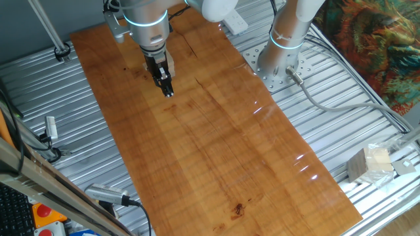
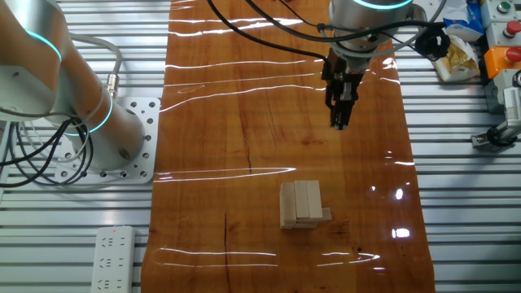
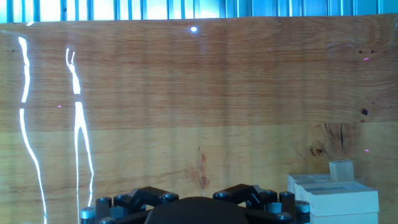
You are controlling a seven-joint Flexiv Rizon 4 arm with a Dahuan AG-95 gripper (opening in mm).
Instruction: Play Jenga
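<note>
The Jenga stack [image 2: 301,203] is a small pile of pale wood blocks in a few layers, standing on the wooden board [image 2: 244,122]. One block sticks out at its lower right side. My gripper [image 2: 339,122] hangs above the board, apart from the stack, with its fingers wide open and nothing between them. In one fixed view the gripper [image 1: 168,90] stands in front of the stack, and only a pale sliver [image 1: 171,65] shows behind it. In the hand view the stack [image 3: 333,194] sits at the bottom right; the fingertips are at the bottom edge.
A pale beige-and-grey cube-like lump [image 1: 369,164] lies off the board on the metal table. The arm's base [image 1: 281,62] stands beside the board. A power strip [image 2: 109,260] lies at one corner, and a yellow bag [image 2: 458,57] and control boxes sit at another.
</note>
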